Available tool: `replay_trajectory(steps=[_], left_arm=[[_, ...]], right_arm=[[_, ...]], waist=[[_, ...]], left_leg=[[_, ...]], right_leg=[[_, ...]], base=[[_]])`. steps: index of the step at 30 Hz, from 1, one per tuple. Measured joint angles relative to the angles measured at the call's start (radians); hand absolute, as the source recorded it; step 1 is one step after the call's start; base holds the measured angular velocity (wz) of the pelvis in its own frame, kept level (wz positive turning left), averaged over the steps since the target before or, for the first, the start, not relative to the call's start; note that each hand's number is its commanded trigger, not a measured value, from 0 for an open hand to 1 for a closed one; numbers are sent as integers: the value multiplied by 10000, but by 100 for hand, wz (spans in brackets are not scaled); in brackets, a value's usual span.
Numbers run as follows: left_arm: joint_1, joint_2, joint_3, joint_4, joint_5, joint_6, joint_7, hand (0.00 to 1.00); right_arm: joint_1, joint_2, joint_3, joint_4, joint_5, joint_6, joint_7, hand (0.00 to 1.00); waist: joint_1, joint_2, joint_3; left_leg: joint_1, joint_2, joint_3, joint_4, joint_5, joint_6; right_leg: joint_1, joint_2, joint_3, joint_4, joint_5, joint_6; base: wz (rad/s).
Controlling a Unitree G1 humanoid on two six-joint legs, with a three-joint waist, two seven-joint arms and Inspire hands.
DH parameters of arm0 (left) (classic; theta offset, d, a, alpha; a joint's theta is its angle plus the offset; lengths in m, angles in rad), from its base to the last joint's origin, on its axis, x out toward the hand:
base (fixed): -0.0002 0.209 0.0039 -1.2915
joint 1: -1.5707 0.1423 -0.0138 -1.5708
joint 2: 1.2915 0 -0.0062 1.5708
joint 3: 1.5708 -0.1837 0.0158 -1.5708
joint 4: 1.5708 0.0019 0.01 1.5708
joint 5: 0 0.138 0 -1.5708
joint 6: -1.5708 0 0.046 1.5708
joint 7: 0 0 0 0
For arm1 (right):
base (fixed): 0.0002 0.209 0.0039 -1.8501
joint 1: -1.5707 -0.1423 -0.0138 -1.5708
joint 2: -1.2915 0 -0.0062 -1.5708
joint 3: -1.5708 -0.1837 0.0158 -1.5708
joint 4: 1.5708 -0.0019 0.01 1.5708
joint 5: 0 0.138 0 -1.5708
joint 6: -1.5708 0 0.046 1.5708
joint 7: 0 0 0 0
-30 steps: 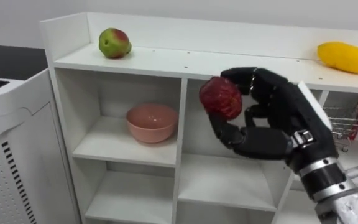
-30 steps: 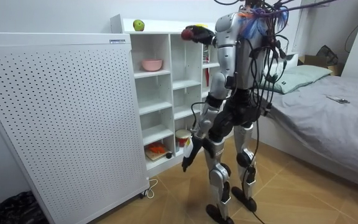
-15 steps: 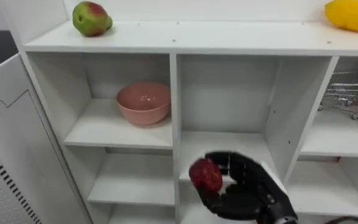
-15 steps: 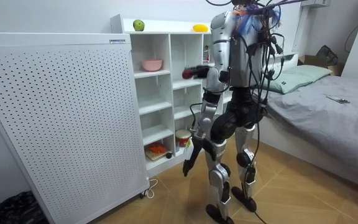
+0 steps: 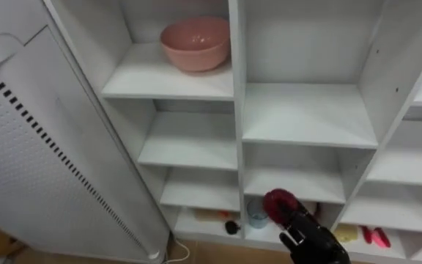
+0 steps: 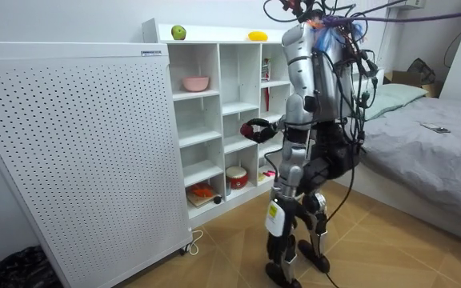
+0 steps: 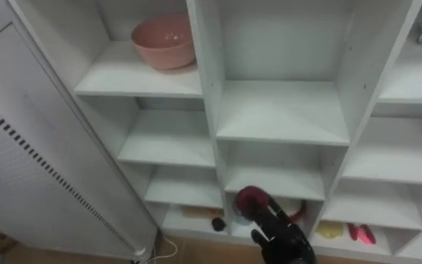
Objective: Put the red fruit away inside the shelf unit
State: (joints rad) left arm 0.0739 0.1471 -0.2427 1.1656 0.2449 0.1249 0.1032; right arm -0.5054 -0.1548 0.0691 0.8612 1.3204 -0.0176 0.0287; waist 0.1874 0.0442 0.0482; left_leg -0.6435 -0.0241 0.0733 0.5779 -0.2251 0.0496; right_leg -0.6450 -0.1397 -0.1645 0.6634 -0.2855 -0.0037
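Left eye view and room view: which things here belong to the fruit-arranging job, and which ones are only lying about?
Belong to the job:
- red fruit, held in the right hand
- white shelf unit
- green apple and yellow fruit on its top

Only lying about:
- pink bowl on a shelf
- perforated white panel
- bed

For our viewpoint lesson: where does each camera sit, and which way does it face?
Left eye view: on the robot's head, looking down into the white shelf unit; its right hand shows, fingers round a dark red round fruit.
Right eye view: beside it on the head, same aim, same hand.
Room view: across the room, facing the whole robot at that unit.
All share the fruit and pink round bowl.
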Motion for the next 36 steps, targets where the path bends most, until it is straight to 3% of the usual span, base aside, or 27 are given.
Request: replay_trajectory(steps=[5,10,17,19,25,30,31,32,33,36], left_arm=[[0,-101,-579,-153,-645,5,-74,0],[-10,-164,-756,-532,-1075,2,-31,0],[-19,-145,-801,-759,-1721,-1,-70,0],[-19,-70,-968,-873,-1902,-14,-79,0],[50,150,-968,-875,-2140,-44,-66,0],[72,360,-965,-904,-2137,-225,-6,0],[73,376,-964,-905,-2139,-230,14,0],[78,385,-965,-905,-2139,-230,17,0],[100,385,-968,-906,-2139,-230,19,0],[144,387,-969,-905,-2138,-230,19,0]], right_arm=[[-884,-294,-543,1114,939,93,188,100],[-1075,-685,-650,1209,1500,82,194,100],[-1644,-1308,-726,1529,1657,202,562,100],[-1815,-1592,-731,1676,1880,207,624,100],[-1936,-1743,-1112,1669,2047,168,635,100],[-2238,-1779,-1117,1427,2207,-237,557,100],[-2317,-1806,-1129,1321,2385,-265,493,65],[-2334,-1838,-1129,1266,2470,-264,465,16],[-2379,-1908,-1128,1196,2540,-264,456,0],[-2575,-1979,-1133,1176,2594,-366,442,0]], waist=[[152,61,-10],[440,142,-11],[512,261,-26],[591,272,-22],[679,261,-28],[667,273,-40],[665,276,-46],[667,280,-49],[673,291,-60],[671,291,-75]], left_leg=[[-1021,-54,-25,476,48,-2],[-1824,-61,102,970,15,39],[-2656,-70,124,1473,-60,57],[-2846,-67,88,1669,-105,55],[-3169,-76,301,2018,-255,125],[-3838,-54,383,2727,-425,172],[-3967,-45,385,2868,-457,190],[-4007,-47,386,2939,-477,201],[-4064,-45,383,3065,-513,223],[-4103,-48,392,3248,-554,260]], right_leg=[[-965,-183,-89,583,-135,-60],[-1804,-360,-61,1168,-258,-132],[-2652,-562,-83,1752,-366,-218],[-2800,-593,-123,1919,-458,-236],[-3279,-679,116,2416,-512,-227],[-3974,-729,281,3093,-641,-247],[-4081,-762,262,3214,-671,-254],[-4116,-791,254,3284,-699,-256],[-4150,-818,235,3384,-729,-253],[-4160,-851,235,3515,-759,-236]], base=[[14],[2],[5],[4],[-3],[-2],[4],[6],[6],[1]])
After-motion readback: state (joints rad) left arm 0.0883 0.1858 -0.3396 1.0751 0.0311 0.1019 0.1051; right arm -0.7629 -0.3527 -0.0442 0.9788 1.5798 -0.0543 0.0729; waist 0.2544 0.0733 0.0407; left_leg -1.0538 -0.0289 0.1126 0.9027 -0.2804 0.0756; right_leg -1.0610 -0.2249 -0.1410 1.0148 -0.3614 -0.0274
